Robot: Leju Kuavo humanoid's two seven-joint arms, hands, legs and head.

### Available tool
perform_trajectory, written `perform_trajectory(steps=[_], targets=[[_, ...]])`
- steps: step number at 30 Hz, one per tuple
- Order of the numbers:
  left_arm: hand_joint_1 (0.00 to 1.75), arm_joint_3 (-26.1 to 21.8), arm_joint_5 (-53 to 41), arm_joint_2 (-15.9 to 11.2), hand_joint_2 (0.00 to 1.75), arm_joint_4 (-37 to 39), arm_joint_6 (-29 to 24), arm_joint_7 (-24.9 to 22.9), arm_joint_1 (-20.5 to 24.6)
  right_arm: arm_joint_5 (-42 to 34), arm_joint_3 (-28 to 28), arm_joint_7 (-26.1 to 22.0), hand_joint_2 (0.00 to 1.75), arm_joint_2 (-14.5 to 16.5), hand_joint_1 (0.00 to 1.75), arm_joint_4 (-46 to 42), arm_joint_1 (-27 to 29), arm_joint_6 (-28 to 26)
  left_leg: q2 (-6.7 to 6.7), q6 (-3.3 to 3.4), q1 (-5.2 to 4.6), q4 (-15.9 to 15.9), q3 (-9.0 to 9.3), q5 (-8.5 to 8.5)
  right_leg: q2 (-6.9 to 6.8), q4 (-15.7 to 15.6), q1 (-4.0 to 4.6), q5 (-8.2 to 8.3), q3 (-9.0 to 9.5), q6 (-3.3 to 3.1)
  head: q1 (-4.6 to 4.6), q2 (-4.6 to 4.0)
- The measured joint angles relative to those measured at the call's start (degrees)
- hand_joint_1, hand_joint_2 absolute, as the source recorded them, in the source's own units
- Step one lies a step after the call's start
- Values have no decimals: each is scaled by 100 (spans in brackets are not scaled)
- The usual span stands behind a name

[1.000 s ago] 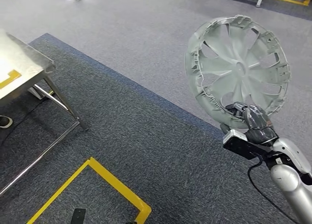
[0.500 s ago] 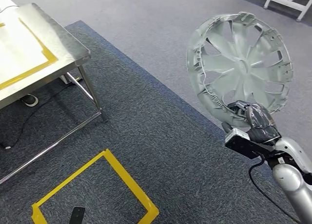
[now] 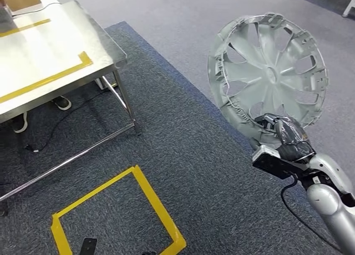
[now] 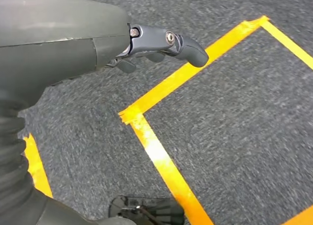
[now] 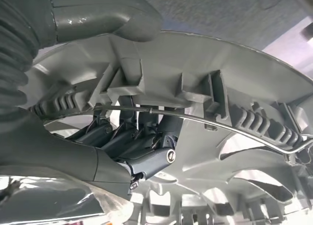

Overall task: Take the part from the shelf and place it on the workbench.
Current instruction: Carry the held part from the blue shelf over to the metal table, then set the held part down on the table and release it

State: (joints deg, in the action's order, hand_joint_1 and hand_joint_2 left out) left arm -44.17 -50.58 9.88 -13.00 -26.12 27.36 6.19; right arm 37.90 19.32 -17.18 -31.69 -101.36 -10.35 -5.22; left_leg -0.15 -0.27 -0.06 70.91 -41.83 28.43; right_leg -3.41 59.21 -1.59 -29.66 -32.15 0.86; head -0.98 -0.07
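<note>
Our right hand (image 3: 289, 138) grips the round grey plastic wheel cover (image 3: 268, 75); the steel tabletop (image 3: 54, 55) awaits. Our left hand (image 4: 110, 44) hangs empty, fingers (image 4: 184, 44) loose.

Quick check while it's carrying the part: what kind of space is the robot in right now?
Likely a workshop or robot test floor: a steel workbench marked with yellow tape, a taped yellow floor square on grey carpet, and a grey wheel cover gripped by the right hand.

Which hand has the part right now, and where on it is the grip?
The right hand grips the grey wheel cover at the lower edge of its rim, disc upright above the hand. The left hand holds nothing.
</note>
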Motion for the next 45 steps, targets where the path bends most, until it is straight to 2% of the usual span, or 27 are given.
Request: perform_trajectory(steps=[2, 3, 4, 6, 7, 9, 11, 13, 14, 15, 17, 19, 20, 21, 23, 26, 28, 30, 31, 33, 35, 37, 39, 41, 42, 44, 45], targets=[[0, 0, 0, -1, 175, 0, -1, 0, 9, 0, 0, 0, 175, 0, 175, -2, -5, 0, 204, 74, -64, -763, 382, -281, -114, -2, 15, -43, 45, 36, 1, 0], [0, 0, -1, -1, 175, 0, -2, 0, 15, 0, 1, -1, 175, 0, 175, -3, -8, 0, 287, 108, -101, -1000, 492, -331, -169, -6, 26, -59, 57, 62, 6, -1], [0, 0, -3, -2, 175, 0, -2, 0, 17, 0, 3, -2, 175, 0, 175, -3, -12, 0, 331, 136, -135, -1098, 527, -316, -222, -18, 36, -69, 66, 94, 8, -1], [0, 0, -5, -5, 175, 0, -4, -1, 5, -1, 8, -2, 175, -1, 175, -5, -17, -1, 240, 191, -141, -1160, 532, -326, -328, -59, 40, -90, 86, 159, 11, -1], [0, 0, -5, -6, 175, 0, -7, -1, -5, -1, 9, 0, 175, -1, 175, -5, -20, -1, 181, 223, -128, -1204, 558, -342, -292, -49, 30, -129, 88, 183, 16, -1], [0, 0, -7, -6, 175, 0, -10, -3, 0, -1, 8, 0, 175, -6, 175, -7, -27, -1, 71, 284, -89, -1286, 614, -380, -12, 306, 14, -345, -86, 203, 43, -1], [0, 0, -8, 4, 175, 0, -9, -4, 18, -1, 9, -7, 175, -13, 175, -6, -30, -2, -50, 313, -80, -1296, 626, -382, 279, 1099, 11, -650, -509, 212, 66, -1], [0, 0, -9, 11, 175, 0, -9, -5, 18, 0, 11, -7, 175, -16, 175, -6, -18, -2, -188, 320, -76, -1290, 632, -374, 338, 1600, 10, -693, -871, 233, 72, -1], [0, 0, -9, 11, 175, 0, -9, -5, 15, 0, 11, -3, 175, -17, 175, -6, -13, -2, -260, 316, -70, -1283, 640, -367, 343, 1520, 4, -540, -900, 242, 72, -2], [0, 0, -9, 11, 175, 0, -9, -5, 13, -1, 11, -1, 175, -17, 175, -6, -10, -2, -334, 303, -60, -1269, 648, -354, 366, 1221, -9, -298, -817, 252, 73, -2], [0, 0, -13, 10, 175, 0, -9, -6, 18, -2, 12, 0, 175, -18, 175, -7, -9, -3, -475, 247, -46, -1197, 634, -306, 553, 436, -56, 106, -499, 273, 75, -2], [0, 0, -21, 7, 175, 0, -9, -9, 22, -6, 13, -2, 175, -26, 175, -9, -2, -8, -597, 183, -42, -1127, 580, -279, 707, 70, -76, 189, -310, 250, 76, -1], [0, 0, -26, 4, 175, 0, -9, -11, 15, -10, 12, 0, 175, -30, 175, -10, 4, -12, -654, 158, -38, -1112, 557, -282, 701, 52, -65, 163, -276, 217, 77, -1], [0, 0, -30, -2, 175, 0, -9, -14, 1, -16, 9, 3, 175, -33, 175, -10, 12, -16, -705, 136, -26, -1116, 546, -285, 642, 58, -61, 164, -272, 180, 77, 0], [0, 0, -33, -13, 175, 0, -9, -15, -20, -37, -2, 9, 175, -39, 175, -17, 28, -22, -580, 85, -31, -991, 497, -198, 523, 39, -58, 160, -230, 102, 55, 0], [0, 0, -40, -17, 175, 0, -9, -15, 5, -67, -19, 5, 175, -65, 175, -35, 62, -37, -130, 8, -19, -57, 72, 268, 324, 26, -27, 130, -176, 19, 6, -1], [0, 0, -42, -16, 175, 0, -9, -22, 9, -91, -32, 1, 175, -83, 175, -38, 89, -48, -50, -4, 5, 493, -201, 432, 185, 27, -1, 105, -153, 1, 7, -1], [0, 0, -42, -16, 175, 0, -9, -33, 0, -112, -54, 0, 175, -95, 175, -40, 124, -55, -25, 23, 3, 241, -80, 193, 55, 27, 14, 75, -115, 4, 7, 0], [0, 0, -42, -17, 175, 0, -9, -37, -1, -116, -66, 0, 175, -99, 175, -42, 139, -55, 42, 54, -12, -153, 120, -18, -6, 26, 18, 56, -88, 12, 7, -1], [0, 0, -43, -17, 175, 0, -9, -38, 14, -120, -93, -1, 175, -112, 175, -50, 159, -58, 233, 118, -84, -849, 477, -248, -114, 22, 34, 21, -48, 47, 8, -2], [0, 0, -44, -18, 175, 0, -10, -40, 21, -120, -113, -3, 175, -126, 175, -57, 169, -65, 294, 169, -149, -1087, 575, -248, -217, -3, 45, 4, -26, 99, 10, -2], [0, 0, -43, -24, 175, 0, -11, -42, 4, -120, -119, -3, 175, -133, 175, -67, 173, -68, 192, 231, -147, -1167, 594, -277, -291, -41, 32, -17, 1, 161, 12, -1], [0, 0, -43, -30, 175, 0, -11, -45, 3, -122, -130, -4, 175, -146, 175, -82, 185, -69, 84, 304, -115, -1258, 654, -318, -86, 176, 14, -180, -90, 200, 25, -2], [0, 0, -46, -19, 175, 0, -10, -46, 22, -122, -140, -12, 175, -167, 175, -87, 200, -70, -32, 349, -100, -1290, 684, -329, 234, 865, 10, -503, -438, 209, 55, -2], [0, 0, -47, -10, 175, 0, -9, -46, 29, -121, -142, -14, 175, -174, 175, -87, 209, -70, -96, 357, -101, -1288, 685, -323, 308, 1255, 15, -634, -658, 215, 69, -2], [0, 0, -46, 3, 175, 0, -9, -46, 24, -121, -142, -13, 175, -177, 175, -87, 228, -70, -229, 362, -102, -1280, 696, -313, 338, 1564, 20, -603, -900, 222, 72, -2], [0, 0, -46, 4, 175, 0, -9, -46, 21, -121, -143, -11, 175, -178, 175, -87, 235, -70, -301, 356, -100, -1271, 707, -304, 347, 1370, 13, -412, -854, 223, 73, -2]])
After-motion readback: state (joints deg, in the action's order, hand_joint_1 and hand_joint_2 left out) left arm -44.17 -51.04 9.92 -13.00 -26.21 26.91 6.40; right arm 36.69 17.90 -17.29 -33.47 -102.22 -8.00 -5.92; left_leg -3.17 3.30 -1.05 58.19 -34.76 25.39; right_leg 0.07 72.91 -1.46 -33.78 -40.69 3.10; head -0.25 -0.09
